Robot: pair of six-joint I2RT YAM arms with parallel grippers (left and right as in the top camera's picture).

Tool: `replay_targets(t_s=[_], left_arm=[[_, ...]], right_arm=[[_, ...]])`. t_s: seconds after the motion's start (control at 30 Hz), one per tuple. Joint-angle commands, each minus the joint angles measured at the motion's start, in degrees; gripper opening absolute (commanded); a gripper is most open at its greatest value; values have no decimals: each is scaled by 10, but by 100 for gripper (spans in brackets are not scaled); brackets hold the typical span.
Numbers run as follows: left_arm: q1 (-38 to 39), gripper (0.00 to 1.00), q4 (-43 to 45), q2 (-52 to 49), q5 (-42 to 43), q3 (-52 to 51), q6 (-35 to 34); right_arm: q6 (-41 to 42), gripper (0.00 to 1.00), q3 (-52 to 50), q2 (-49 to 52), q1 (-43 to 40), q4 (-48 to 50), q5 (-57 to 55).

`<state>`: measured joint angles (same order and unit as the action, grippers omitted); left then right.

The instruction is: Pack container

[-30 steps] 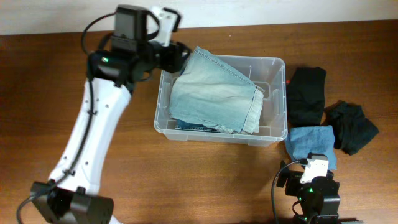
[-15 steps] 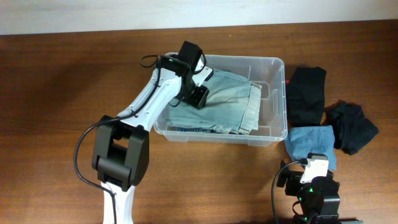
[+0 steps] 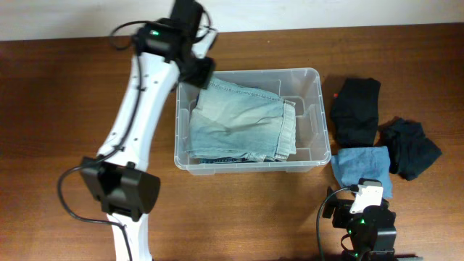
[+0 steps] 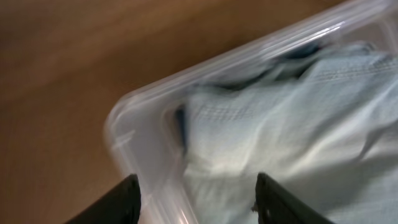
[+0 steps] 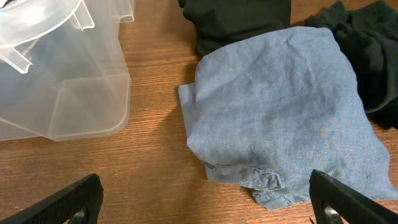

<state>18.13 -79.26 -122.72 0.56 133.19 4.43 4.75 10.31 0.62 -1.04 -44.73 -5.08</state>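
Observation:
The container [image 3: 313, 148] is a clear plastic bin at the table's middle. A folded light denim garment [image 3: 235, 127] lies inside it on darker denim. My left gripper [image 3: 197, 70] is open and empty at the bin's far left corner. In the left wrist view its fingers [image 4: 198, 199] straddle the bin's rim [image 4: 143, 106], with the light denim garment [image 4: 280, 124] just beyond. My right gripper [image 5: 208, 199] is open and empty, low over the table in front of a light blue cloth [image 5: 280, 112]. The bin's near right corner [image 5: 62, 93] shows to its left.
Right of the bin lie a folded black garment [image 3: 355, 109], a crumpled black garment [image 3: 409, 148] and the light blue cloth [image 3: 360, 165]. The right arm's base [image 3: 365, 221] sits at the front right edge. A wall runs along the table's far side.
My left gripper has let go of the denim and drawn back from inside the bin to its far left corner. The denim now lies flatter inside. The bin shifted slightly left.

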Motion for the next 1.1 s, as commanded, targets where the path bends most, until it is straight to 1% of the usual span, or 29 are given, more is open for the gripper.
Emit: replay_targets(t_s=[0.0, 0.03, 0.1, 0.17, 0.23, 0.37, 0.4, 0.43, 0.47, 0.57, 0.63, 0.8, 0.93, 1.03, 1.07], left_arm=[[-43, 59, -63, 5, -12, -11, -46], [-59, 59, -68, 5, -10, -26, -61], [-71, 59, -54, 5, 9, -50, -64], [-82, 59, -6, 5, 48, -103, -61], [-82, 59, 35, 5, 68, -151, -61], [-81, 59, 89, 4, 96, -211, -61], [-81, 54, 98, 4, 95, -221, -61], [-82, 45, 103, 4, 92, -227, -62], [-86, 33, 113, 4, 71, -234, -62], [-104, 7, 127, 4, 6, -236, -64], [-118, 6, 133, 4, -7, -236, -64], [-153, 3, 163, 4, -8, -236, -64], [-174, 1, 159, 4, -8, -236, -64], [-184, 1, 158, 4, -8, -236, -64], [-186, 6, 160, 4, -8, -236, -64]], right_arm=[[4, 98, -2, -4, -2, -1, -1], [4, 98, -2, -4, -2, -1, -1], [4, 98, -2, -4, -2, -1, -1], [4, 98, -2, -4, -2, -1, -1], [4, 98, -2, -4, -2, -1, -1], [4, 98, -2, -4, -2, -1, -1], [4, 98, -2, -4, -2, -1, -1], [4, 98, -2, -4, -2, -1, -1], [4, 98, -2, -4, -2, -1, -1], [4, 99, -2, -4, -2, -1, -1], [4, 98, -2, -4, -2, -1, -1], [4, 98, -2, -4, -2, -1, -1], [4, 98, -2, -4, -2, -1, -1], [4, 98, -2, -4, -2, -1, -1], [4, 99, -2, -4, -2, -1, -1]])
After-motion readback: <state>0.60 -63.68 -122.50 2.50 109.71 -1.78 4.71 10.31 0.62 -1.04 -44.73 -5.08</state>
